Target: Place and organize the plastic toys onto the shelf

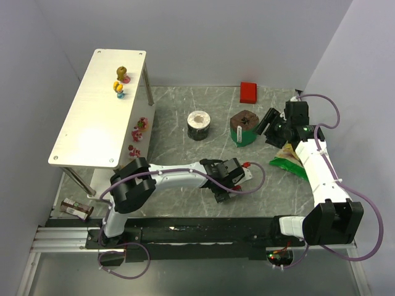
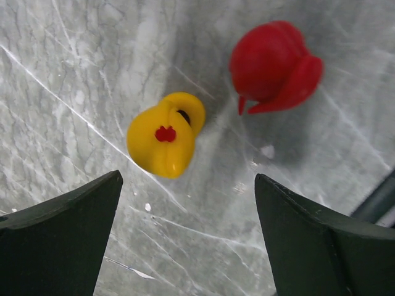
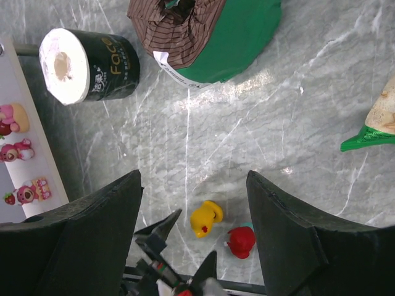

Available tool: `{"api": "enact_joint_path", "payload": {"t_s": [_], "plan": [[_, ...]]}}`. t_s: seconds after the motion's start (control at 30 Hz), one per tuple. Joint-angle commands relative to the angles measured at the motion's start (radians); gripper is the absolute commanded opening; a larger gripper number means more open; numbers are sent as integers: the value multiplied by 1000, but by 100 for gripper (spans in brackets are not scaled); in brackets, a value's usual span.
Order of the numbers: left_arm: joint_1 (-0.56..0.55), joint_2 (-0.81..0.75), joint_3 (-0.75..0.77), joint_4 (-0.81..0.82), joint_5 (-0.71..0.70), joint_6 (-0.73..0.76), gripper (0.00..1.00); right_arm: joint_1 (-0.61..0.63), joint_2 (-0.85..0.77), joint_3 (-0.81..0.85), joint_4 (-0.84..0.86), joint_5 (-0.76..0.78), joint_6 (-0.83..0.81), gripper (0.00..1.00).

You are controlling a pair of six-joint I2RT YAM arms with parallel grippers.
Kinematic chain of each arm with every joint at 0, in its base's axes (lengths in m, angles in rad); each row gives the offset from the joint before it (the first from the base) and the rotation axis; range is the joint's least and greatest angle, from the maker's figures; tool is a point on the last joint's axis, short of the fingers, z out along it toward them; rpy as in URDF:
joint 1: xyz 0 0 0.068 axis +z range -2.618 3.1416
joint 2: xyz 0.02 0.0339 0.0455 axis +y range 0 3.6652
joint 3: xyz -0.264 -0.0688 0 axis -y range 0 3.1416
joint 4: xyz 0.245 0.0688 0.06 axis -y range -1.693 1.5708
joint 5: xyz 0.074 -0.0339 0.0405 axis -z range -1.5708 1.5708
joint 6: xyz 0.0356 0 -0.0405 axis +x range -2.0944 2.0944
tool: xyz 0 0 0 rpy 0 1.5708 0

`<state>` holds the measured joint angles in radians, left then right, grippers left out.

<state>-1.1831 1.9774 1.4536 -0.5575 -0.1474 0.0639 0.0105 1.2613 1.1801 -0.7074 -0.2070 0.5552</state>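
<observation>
Figurine (image 2: 163, 139), yellow | hidden overhead under left end effector (image 2: 188, 177), apart | right end effector (image 3: 194, 174), apart

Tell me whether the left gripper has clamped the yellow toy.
No: the left gripper is open, and the yellow toy lies on the marble table clear of both fingers.

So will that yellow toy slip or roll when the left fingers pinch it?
Probably slippery: the yellow toy looks glossy and rounded, so it may squirt out. Likely rigid and light, being small moulded plastic. A nudge could roll it.
</observation>
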Motion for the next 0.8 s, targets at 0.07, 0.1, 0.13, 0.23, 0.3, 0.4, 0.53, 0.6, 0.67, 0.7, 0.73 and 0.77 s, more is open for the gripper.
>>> {"api": "enact_joint_path", "payload": {"t_s": [0.07, 0.1, 0.13, 0.23, 0.3, 0.4, 0.53, 0.6, 0.67, 0.7, 0.73, 0.77], "plan": [[-3, 21, 42, 76, -81, 22, 94, -6, -17, 27, 5, -9, -20, 75], [-4, 27, 44, 77, -87, 24, 94, -7, -16, 27, 5, -11, -20, 75], [-4, 29, 47, 80, -90, 22, 94, -6, -16, 27, 3, -11, -21, 75], [-3, 35, 50, 103, -83, 27, 93, -32, -11, 30, 3, -12, -26, 75], [-3, 40, 51, 116, -63, 31, 92, -34, -8, 33, -1, -12, -28, 75], [-1, 47, 56, 122, -34, 34, 88, -38, -7, 41, -3, -11, -31, 75], [11, 55, 53, 123, -21, 30, 82, -41, -7, 43, -3, -14, -29, 75], [17, 52, 47, 128, -21, 28, 79, -41, -7, 41, 2, -15, -28, 75], [23, 49, 42, 136, -11, 28, 77, -43, -7, 36, 5, -20, -29, 74], [30, 49, 41, 137, -9, 27, 76, -43, -4, 36, 5, -20, -28, 74], [33, 49, 40, 145, -4, 25, 76, -41, -3, 36, 3, -22, -28, 74], [33, 51, 40, 148, -1, 24, 75, -41, -3, 38, 5, -22, -28, 74]]}}
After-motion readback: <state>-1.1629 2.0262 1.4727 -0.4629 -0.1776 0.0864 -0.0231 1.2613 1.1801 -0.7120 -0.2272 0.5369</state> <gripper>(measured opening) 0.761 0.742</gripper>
